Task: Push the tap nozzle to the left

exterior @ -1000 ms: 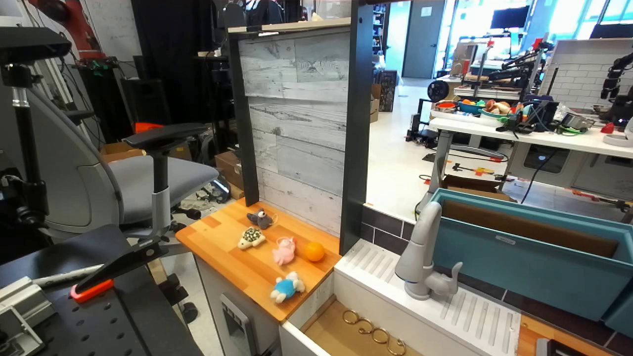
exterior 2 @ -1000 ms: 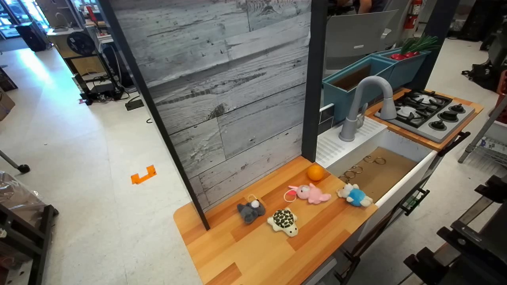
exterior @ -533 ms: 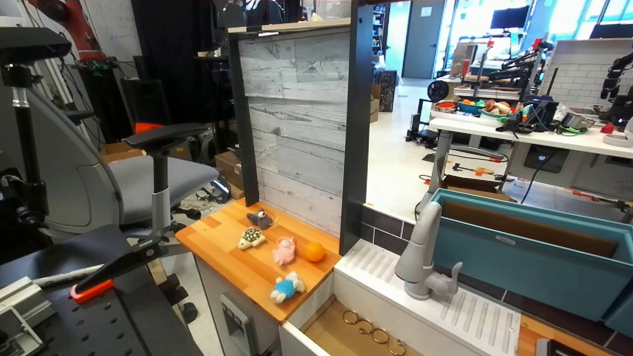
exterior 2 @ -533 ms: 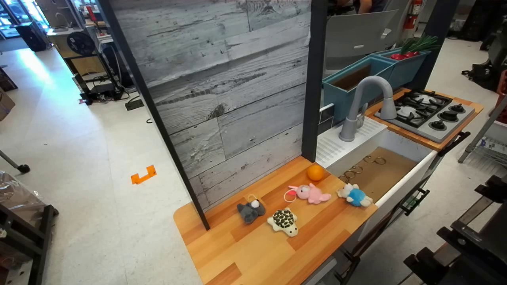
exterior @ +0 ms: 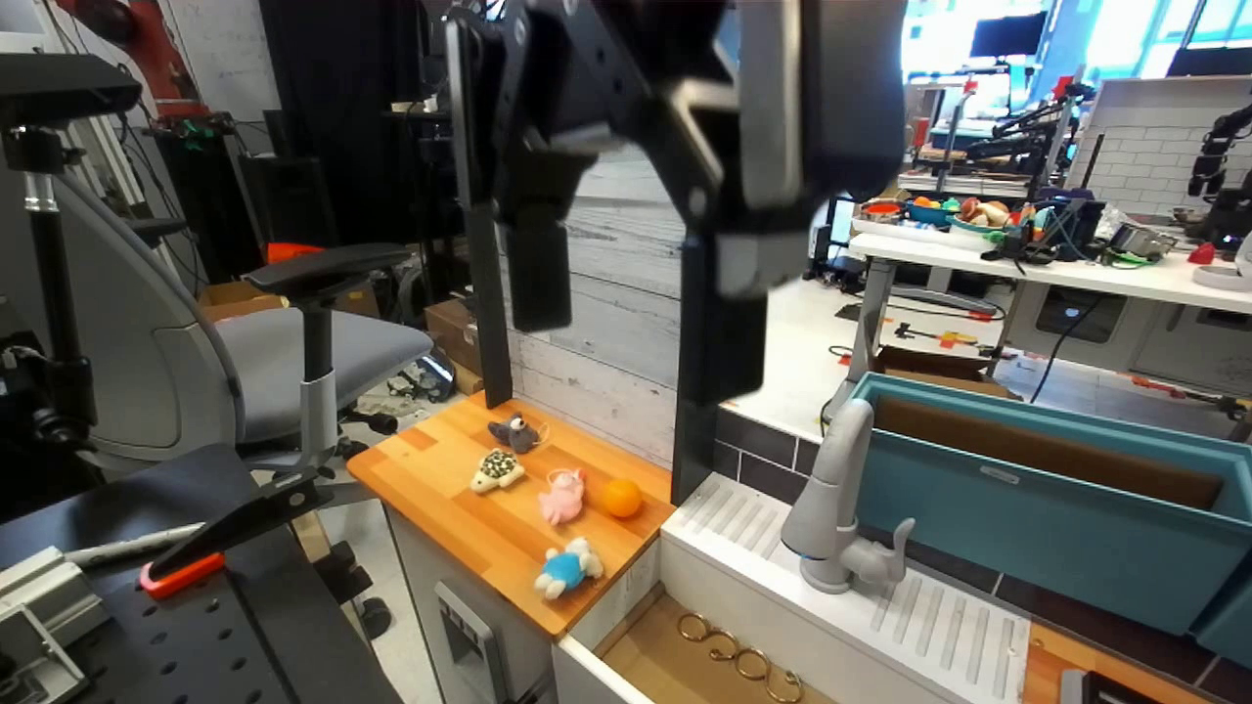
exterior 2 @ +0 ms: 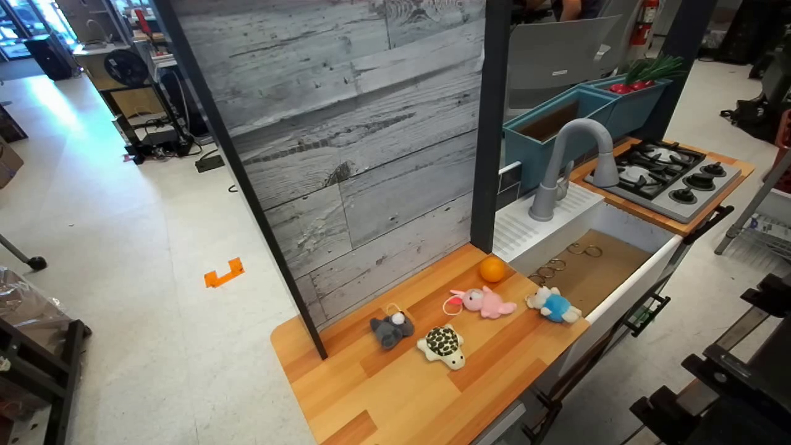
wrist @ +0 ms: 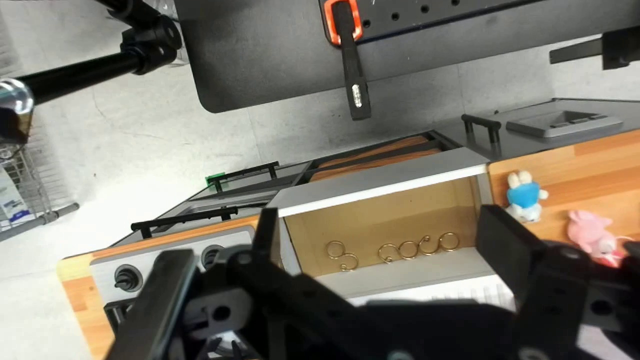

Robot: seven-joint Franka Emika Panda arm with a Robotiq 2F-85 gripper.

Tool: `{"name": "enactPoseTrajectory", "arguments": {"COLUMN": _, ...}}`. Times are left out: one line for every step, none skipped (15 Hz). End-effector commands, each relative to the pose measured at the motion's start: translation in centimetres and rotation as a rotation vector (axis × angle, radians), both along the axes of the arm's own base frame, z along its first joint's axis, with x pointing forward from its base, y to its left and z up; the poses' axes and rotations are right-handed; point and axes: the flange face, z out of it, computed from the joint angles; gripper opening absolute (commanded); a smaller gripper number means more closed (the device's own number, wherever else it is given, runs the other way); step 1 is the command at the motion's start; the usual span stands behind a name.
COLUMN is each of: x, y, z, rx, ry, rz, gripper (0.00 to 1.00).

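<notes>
The tap nozzle, a curved grey spout, shows in both exterior views (exterior: 831, 469) (exterior 2: 587, 127). It arches from a grey upright column (exterior 2: 545, 194) on the white ribbed ledge and its flared end hangs out toward the sink (exterior 2: 618, 253). My gripper (exterior: 638, 342) is in an exterior view, high up, with its two black fingers pointing down, wide apart with nothing between them. It appears apart from the tap. In the wrist view the open fingers (wrist: 378, 227) frame the sink with gold rings (wrist: 408, 249) in it. The tap is hidden or out of the wrist view.
A teal planter box (exterior: 1056, 518) stands behind the tap. A stove top (exterior 2: 673, 173) lies beside the sink. Plush toys (exterior 2: 485, 303) and an orange ball (exterior 2: 492, 269) lie on the wooden counter (exterior 2: 395, 402). A tall wood-look panel (exterior 2: 371, 142) stands behind the counter.
My gripper has come into an exterior view from above, its fingers open. The tap, toys and sink look unchanged.
</notes>
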Motion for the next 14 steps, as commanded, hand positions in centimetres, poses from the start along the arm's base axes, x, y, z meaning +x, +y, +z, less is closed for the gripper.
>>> {"name": "enactPoseTrajectory", "arguments": {"x": 2.4, "y": -1.5, "z": -4.4, "rx": -0.067, "ry": -0.019, "rz": -0.093, "gripper": 1.0}}
{"name": "enactPoseTrajectory", "arguments": {"x": 2.9, "y": -2.1, "z": -6.0, "rx": -0.1, "ry": -0.005, "rz": -0.122, "gripper": 1.0}}
{"name": "enactPoseTrajectory", "arguments": {"x": 3.4, "y": -2.5, "z": -7.2, "rx": -0.126, "ry": 0.01, "rz": -0.143, "gripper": 1.0}}
{"name": "enactPoseTrajectory", "arguments": {"x": 3.8, "y": -2.8, "z": -8.6, "rx": -0.159, "ry": 0.039, "rz": -0.158, "gripper": 1.0}}
{"name": "enactPoseTrajectory", "arguments": {"x": 4.0, "y": -3.1, "z": -9.7, "rx": -0.198, "ry": 0.077, "rz": -0.17, "gripper": 1.0}}
{"name": "enactPoseTrajectory", "arguments": {"x": 4.1, "y": -3.4, "z": -11.0, "rx": -0.23, "ry": 0.157, "rz": -0.176, "gripper": 1.0}}
{"name": "enactPoseTrajectory", "arguments": {"x": 4.6, "y": -3.6, "z": -12.2, "rx": -0.263, "ry": 0.192, "rz": -0.188, "gripper": 1.0}}
{"name": "enactPoseTrajectory", "arguments": {"x": 5.1, "y": -3.7, "z": -13.5, "rx": -0.272, "ry": 0.225, "rz": -0.197, "gripper": 1.0}}
{"name": "enactPoseTrajectory", "arguments": {"x": 5.5, "y": -3.6, "z": -14.5, "rx": -0.261, "ry": 0.239, "rz": -0.198, "gripper": 1.0}}
{"name": "enactPoseTrajectory", "arguments": {"x": 6.0, "y": -3.4, "z": -15.4, "rx": -0.259, "ry": 0.25, "rz": -0.186, "gripper": 1.0}}
{"name": "enactPoseTrajectory", "arguments": {"x": 6.5, "y": -3.1, "z": -16.2, "rx": -0.25, "ry": 0.242, "rz": -0.166, "gripper": 1.0}}
{"name": "enactPoseTrajectory", "arguments": {"x": 7.2, "y": -2.7, "z": -16.9, "rx": -0.232, "ry": 0.21, "rz": -0.136, "gripper": 1.0}}
{"name": "enactPoseTrajectory", "arguments": {"x": 8.1, "y": -2.3, "z": -17.3, "rx": -0.229, "ry": 0.153, "rz": -0.107, "gripper": 1.0}}
{"name": "enactPoseTrajectory", "arguments": {"x": 8.9, "y": -1.8, "z": -17.7, "rx": -0.204, "ry": 0.101, "rz": -0.09, "gripper": 1.0}}
